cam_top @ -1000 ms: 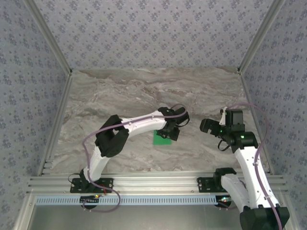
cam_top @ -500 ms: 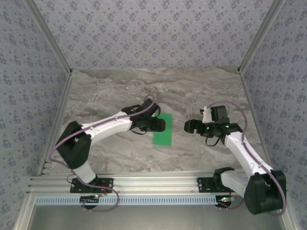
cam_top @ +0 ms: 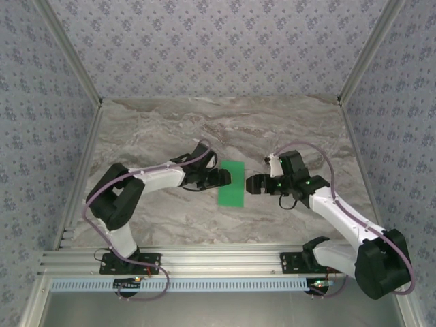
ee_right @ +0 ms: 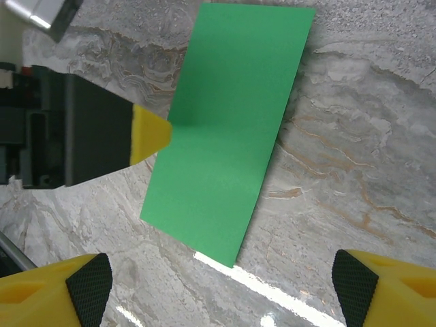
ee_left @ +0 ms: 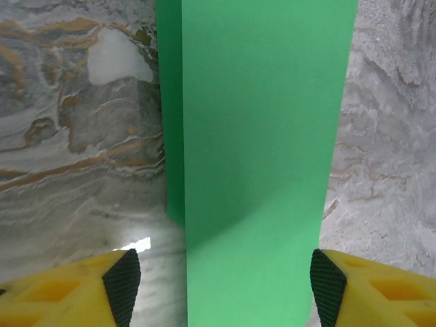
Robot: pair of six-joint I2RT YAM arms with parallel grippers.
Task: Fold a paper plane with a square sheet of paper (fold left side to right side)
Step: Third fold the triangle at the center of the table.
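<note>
The square sheet of paper [cam_top: 232,182] is bright green and lies folded into a narrow rectangle on the marble table [cam_top: 157,129], near the middle. My left gripper [cam_top: 223,178] is at the sheet's left long edge and is open. In the left wrist view the paper [ee_left: 259,136] runs between its two spread fingertips [ee_left: 122,283], and a darker lower layer shows along the left side. My right gripper [cam_top: 253,184] hovers open just right of the sheet, apart from it. In the right wrist view the paper [ee_right: 231,129] lies ahead of the right gripper [ee_right: 221,286], and a yellow left fingertip [ee_right: 151,134] meets its edge.
Aluminium rails [cam_top: 218,259] run along the table's near edge, with both arm bases bolted there. Patterned walls close the left, right and far sides. Bare marble surrounds the sheet.
The left gripper has drawn back to the left edge of the sheet, uncovering the folded rectangle. The right gripper has moved left toward the sheet's right edge.
</note>
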